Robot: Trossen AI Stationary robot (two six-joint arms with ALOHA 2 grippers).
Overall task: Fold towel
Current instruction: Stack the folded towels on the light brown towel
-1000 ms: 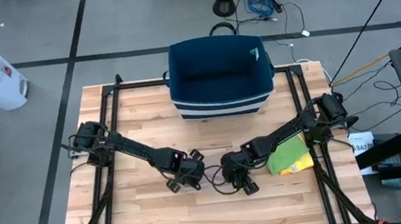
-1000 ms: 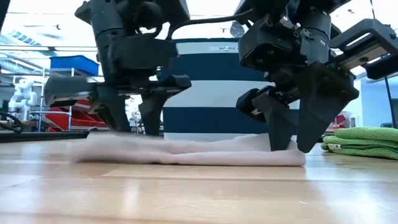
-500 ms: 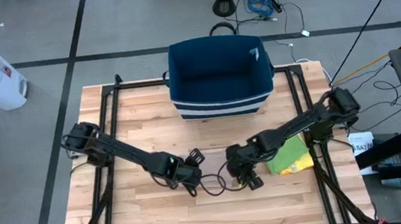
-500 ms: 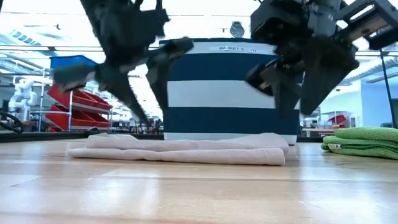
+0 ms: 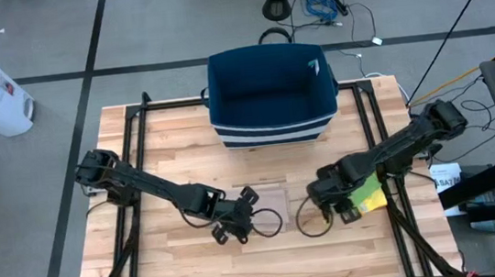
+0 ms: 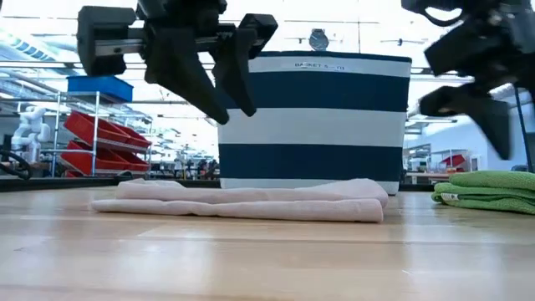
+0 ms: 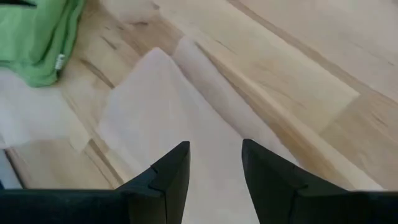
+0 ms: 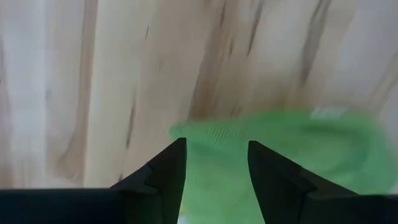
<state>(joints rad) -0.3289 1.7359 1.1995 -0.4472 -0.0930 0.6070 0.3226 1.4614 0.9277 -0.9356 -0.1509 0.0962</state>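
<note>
A pale pink towel [image 5: 268,199] lies folded flat in the middle of the wooden table [image 5: 188,274]. It shows as a low long strip in the low view [image 6: 251,202] and under my left fingers in the left wrist view [image 7: 180,112]. My left gripper [image 5: 235,221] hangs open above the towel's left part [image 6: 234,107], clear of it. My right gripper [image 5: 337,205] is open and raised to the right of the towel [image 6: 495,125]. It points down over the near edge of a green towel stack [image 8: 280,155].
A navy-and-white striped basket [image 5: 271,94] stands at the far middle, just behind the towel [image 6: 313,117]. The folded green towels [image 5: 364,193] lie at the table's right [image 6: 489,191]. Bare wood runs along the near side.
Both grippers have risen off the pink towel, which stays folded on the table. My left gripper went mostly straight up. My right gripper swung up and toward the table's right edge, tipping to point down over the green stack.
</note>
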